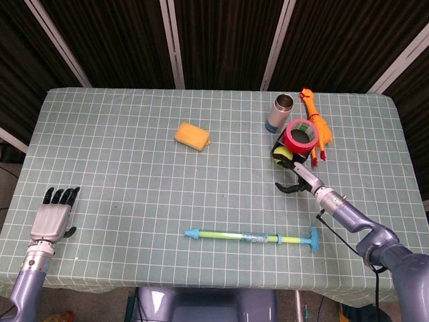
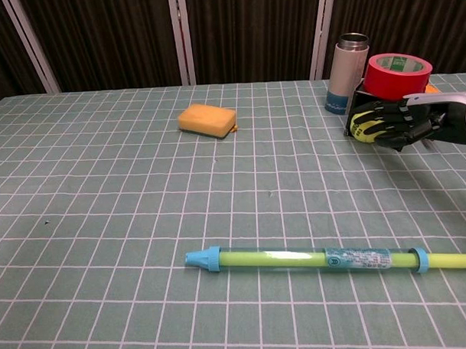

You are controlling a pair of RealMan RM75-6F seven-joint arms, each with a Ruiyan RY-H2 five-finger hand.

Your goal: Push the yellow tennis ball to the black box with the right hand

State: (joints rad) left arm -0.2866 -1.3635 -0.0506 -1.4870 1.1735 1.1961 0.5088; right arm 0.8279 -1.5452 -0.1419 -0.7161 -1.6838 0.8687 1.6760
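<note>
The yellow tennis ball (image 1: 282, 155) (image 2: 359, 127) lies against the front left side of the black box (image 1: 295, 153) (image 2: 357, 103), which carries a red tape roll (image 1: 301, 134) (image 2: 398, 74). My right hand (image 1: 295, 178) (image 2: 400, 123) is just behind the ball on the near side, with its dark fingers stretched out across the ball's right half and touching it; it grips nothing. In the chest view the fingers hide part of the ball. My left hand (image 1: 53, 214) rests flat with its fingers apart at the table's near left, far from the ball.
A steel flask (image 1: 281, 113) (image 2: 347, 72) stands just beyond the box, and an orange rubber chicken (image 1: 316, 122) lies along its far right. A yellow sponge (image 1: 192, 136) (image 2: 207, 119) sits mid-table. A long blue-green tube (image 1: 251, 237) (image 2: 328, 257) lies near the front edge.
</note>
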